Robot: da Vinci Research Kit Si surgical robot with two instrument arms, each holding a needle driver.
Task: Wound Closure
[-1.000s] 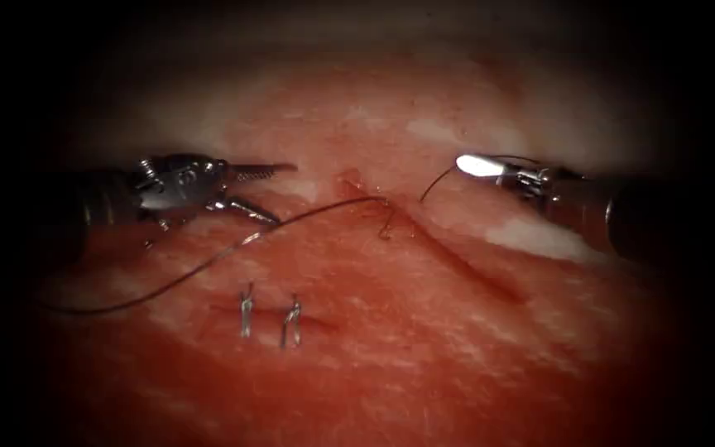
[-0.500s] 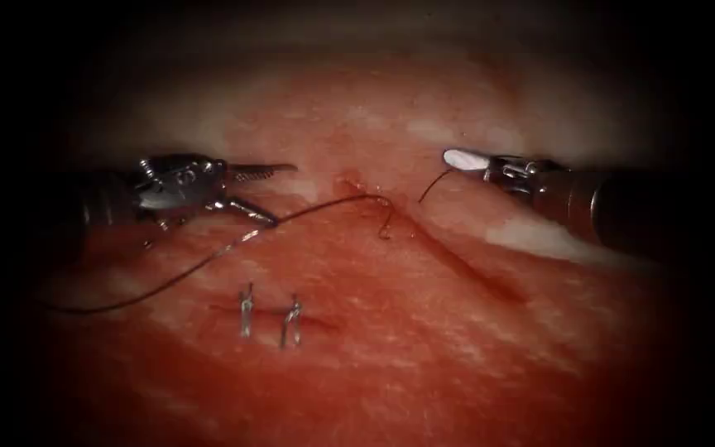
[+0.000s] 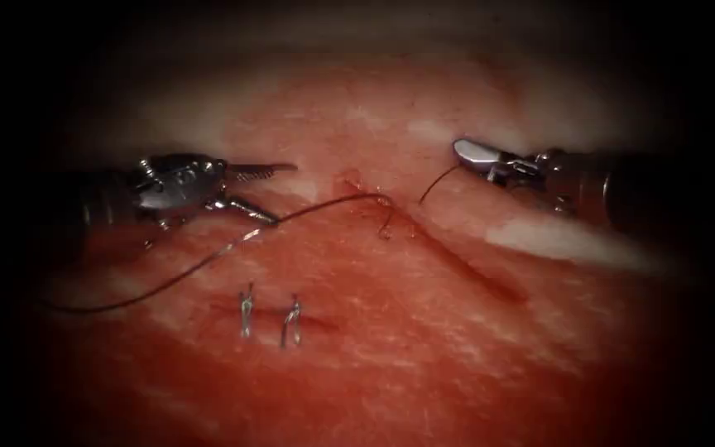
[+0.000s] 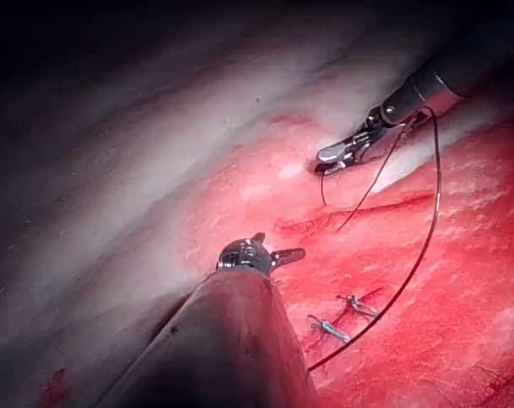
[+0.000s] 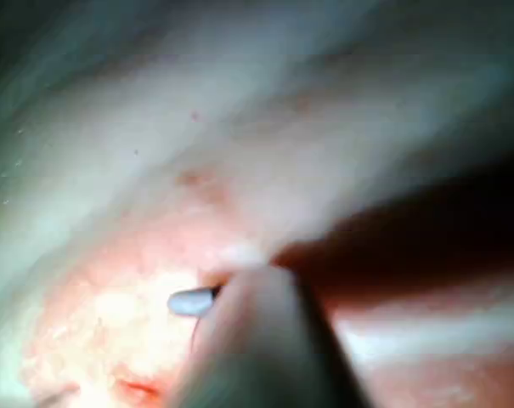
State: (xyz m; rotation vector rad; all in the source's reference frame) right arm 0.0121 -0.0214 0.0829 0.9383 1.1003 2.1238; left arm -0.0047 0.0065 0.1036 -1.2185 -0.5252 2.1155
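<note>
Left tool [image 3: 266, 194] on my endoscope feed sits left of the cut [image 3: 457, 261] with its ribbed steel jaws spread wide, holding nothing; the dark thread [image 3: 208, 261] runs just under the lower jaw. Across the cut, my right tool [image 3: 467, 151] pinches the thin curved needle [image 3: 439, 184] near one end, its other end touching the tissue [image 3: 391, 364]; I cannot tell if it is in. Two closed stitches with short cut ends stand across a smaller cut below. From the left wrist, I see the left tool [image 4: 278, 255] gaping and the right tool [image 4: 333, 157] clamped. From the right wrist, the right tool [image 5: 191, 302] is a pale blunt tip.
</note>
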